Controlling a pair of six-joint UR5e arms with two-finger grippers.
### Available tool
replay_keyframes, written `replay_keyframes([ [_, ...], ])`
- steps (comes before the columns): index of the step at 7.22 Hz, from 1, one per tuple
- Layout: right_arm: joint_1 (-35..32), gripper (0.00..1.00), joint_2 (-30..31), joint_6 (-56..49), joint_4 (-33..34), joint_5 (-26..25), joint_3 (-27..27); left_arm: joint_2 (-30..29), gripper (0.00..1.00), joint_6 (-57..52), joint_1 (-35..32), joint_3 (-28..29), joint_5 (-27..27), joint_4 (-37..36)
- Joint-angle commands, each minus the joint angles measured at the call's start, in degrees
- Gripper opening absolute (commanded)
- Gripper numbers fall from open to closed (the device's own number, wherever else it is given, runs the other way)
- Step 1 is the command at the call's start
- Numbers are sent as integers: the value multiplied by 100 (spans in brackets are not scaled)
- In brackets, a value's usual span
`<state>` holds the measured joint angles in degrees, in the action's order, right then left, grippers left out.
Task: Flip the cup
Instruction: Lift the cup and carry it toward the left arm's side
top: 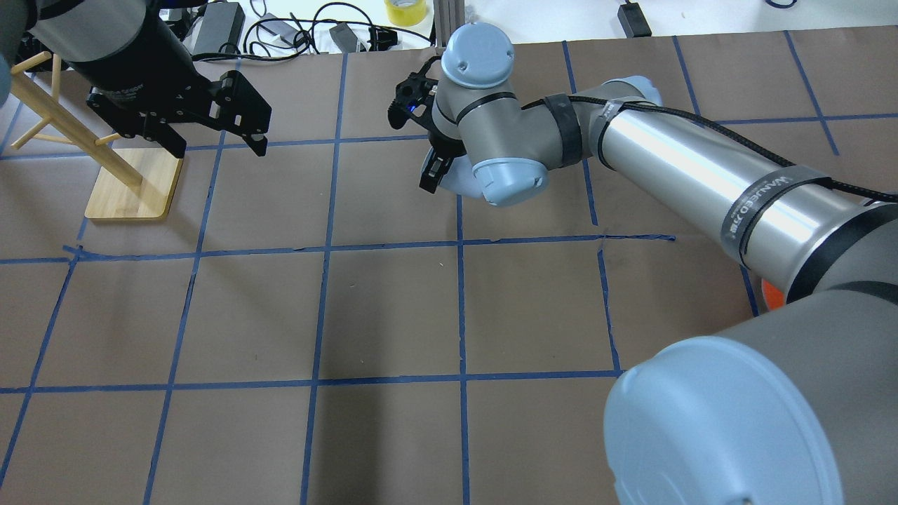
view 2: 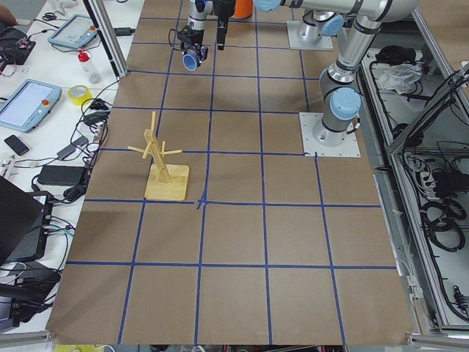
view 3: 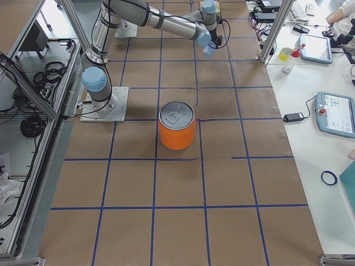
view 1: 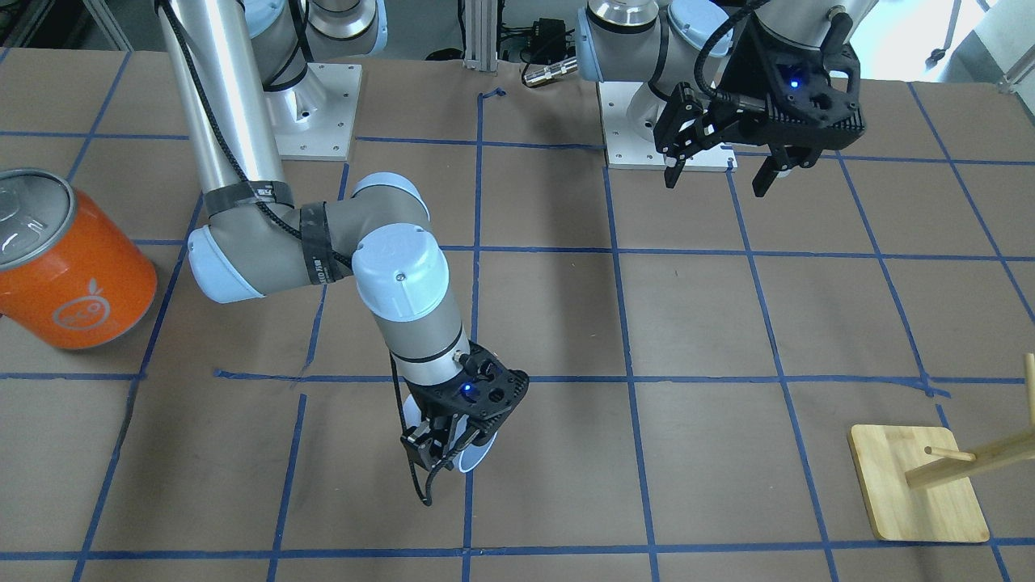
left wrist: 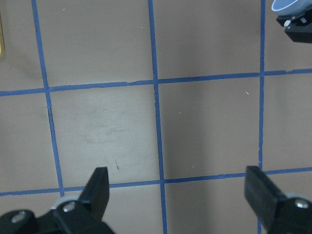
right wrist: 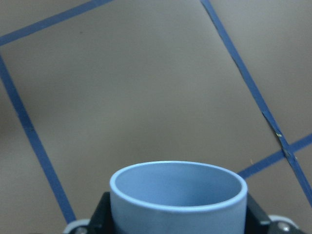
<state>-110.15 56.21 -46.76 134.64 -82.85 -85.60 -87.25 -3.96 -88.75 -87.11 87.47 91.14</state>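
My right gripper [view 1: 449, 446] is shut on the small pale blue cup [view 1: 475, 457] and holds it above the brown table, over a blue tape line. The right wrist view shows the cup [right wrist: 178, 195] between the fingers [right wrist: 102, 212], its open mouth in sight. From overhead the cup [top: 459, 179] is mostly hidden under the right wrist. It also shows in the top right corner of the left wrist view [left wrist: 291, 5]. My left gripper [view 1: 718, 174] hangs open and empty well above the table, far from the cup; its wrist view shows both fingers [left wrist: 97, 186] spread wide.
A large orange can [view 1: 77, 271] with a silver lid stands on my right side of the table. A wooden peg stand [view 1: 918, 493] on a flat base stands on my left side, near the left gripper [top: 217, 144]. Blue tape lines grid the table.
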Motion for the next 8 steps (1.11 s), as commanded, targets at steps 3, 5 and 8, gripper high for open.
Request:
replay_keyframes([
  [3, -235, 0, 4, -1819, 10, 559, -341, 7, 100, 0, -2, 10, 7, 0],
  [5, -218, 0, 21, -1811, 80, 559, -527, 15, 100, 0, 7, 2, 25, 0],
  [8, -244, 6, -5, -1810, 80, 568, -554, 15, 100, 0, 7, 19, 7, 0],
])
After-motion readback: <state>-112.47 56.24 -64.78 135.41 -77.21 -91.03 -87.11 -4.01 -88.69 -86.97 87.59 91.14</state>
